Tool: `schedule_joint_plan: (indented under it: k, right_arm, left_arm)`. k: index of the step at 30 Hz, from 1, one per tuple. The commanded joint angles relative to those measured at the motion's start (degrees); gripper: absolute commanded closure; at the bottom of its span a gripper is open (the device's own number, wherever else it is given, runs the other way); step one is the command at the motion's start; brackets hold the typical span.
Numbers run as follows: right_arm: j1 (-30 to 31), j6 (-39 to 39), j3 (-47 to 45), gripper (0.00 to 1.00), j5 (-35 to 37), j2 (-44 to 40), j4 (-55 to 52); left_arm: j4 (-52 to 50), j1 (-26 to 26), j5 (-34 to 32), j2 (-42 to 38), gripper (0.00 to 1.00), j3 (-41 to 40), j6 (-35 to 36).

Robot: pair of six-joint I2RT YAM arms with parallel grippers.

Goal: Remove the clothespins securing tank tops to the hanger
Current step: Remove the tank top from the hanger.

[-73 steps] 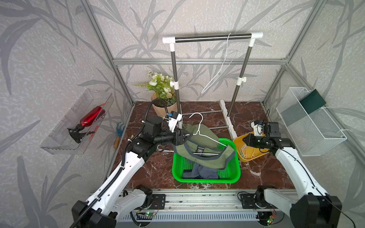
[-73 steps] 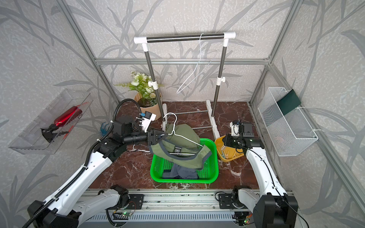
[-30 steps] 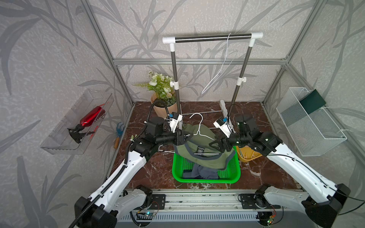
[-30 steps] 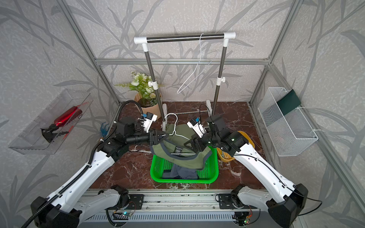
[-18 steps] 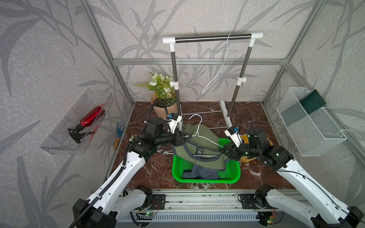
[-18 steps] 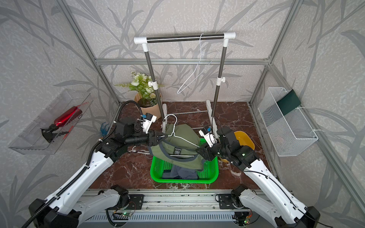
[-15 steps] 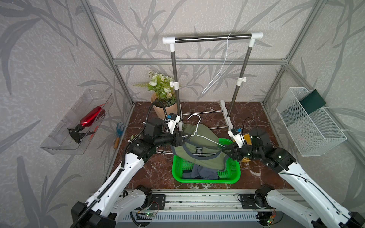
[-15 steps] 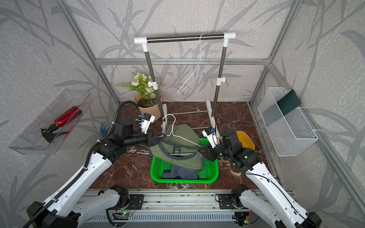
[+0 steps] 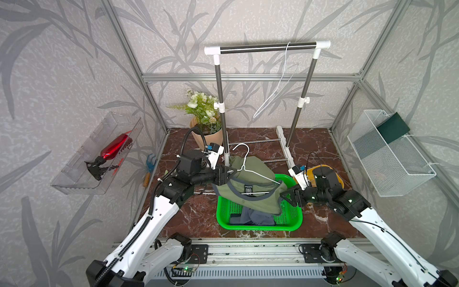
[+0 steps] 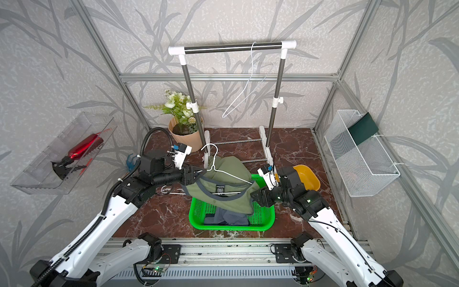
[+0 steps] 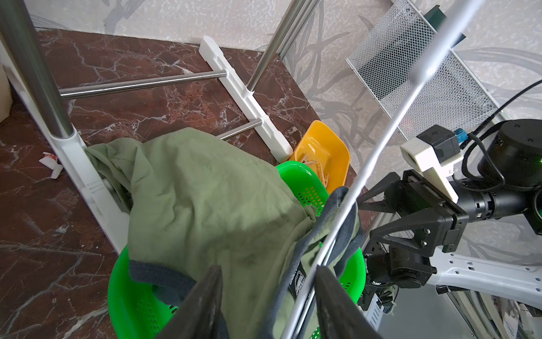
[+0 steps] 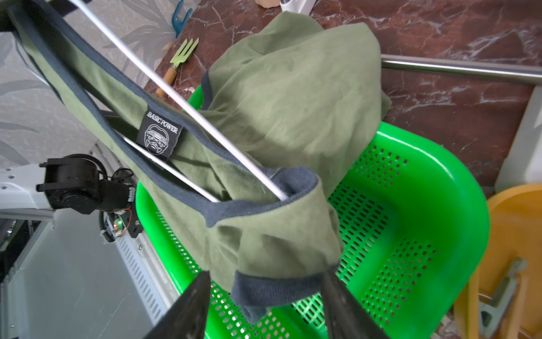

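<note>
Tank top [image 9: 250, 174], olive, sits on the hanger [image 12: 187, 105], one end clamped in the left gripper [image 9: 231, 172], the right gripper [image 9: 285, 196] with jaws apart around the other shoulder, over a green basket [image 9: 258, 227]; loose clothespins [image 11: 318, 170] lie in a yellow tray [image 11: 337, 146]

The right gripper [image 9: 285, 197] has left the yellow bowl [image 10: 308, 180], swung over the basket [image 9: 258, 228], and now sits with jaws wide apart at the end of the green top [image 9: 253, 174].
</note>
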Motion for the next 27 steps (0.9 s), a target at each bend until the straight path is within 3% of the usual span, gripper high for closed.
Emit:
schedule_joint_plan:
  k: [1, 7, 16, 19, 27]
  right_arm:
    - [-0.26, 0.32, 2.18, 0.32, 2.3, -0.29, -1.49]
    - [-0.22, 2.88, 0.6, 0.34, -0.05, 4.29, 3.4]
    - [-0.31, 3.76, -1.62, 0.78, 2.77, 4.16, 2.82]
    - [-0.26, 4.46, -2.6, 0.88, 2.97, 3.91, 2.73]
    - [-0.26, 4.77, -2.8, 0.89, 7.94, 3.72, -5.5]
  left_arm:
    - [1.4, 0.31, 0.75, -1.56, 1.0, 1.52, 0.26]
    - [2.1, 0.39, 1.36, -1.7, 1.0, 1.25, -0.13]
    - [2.14, 1.0, 0.21, -2.08, 1.0, 1.26, -0.02]
    - [2.88, 1.25, 0.04, -1.9, 1.0, 0.93, -0.44]
    - [2.86, 2.37, -2.87, -3.85, 1.0, 0.58, -0.65]
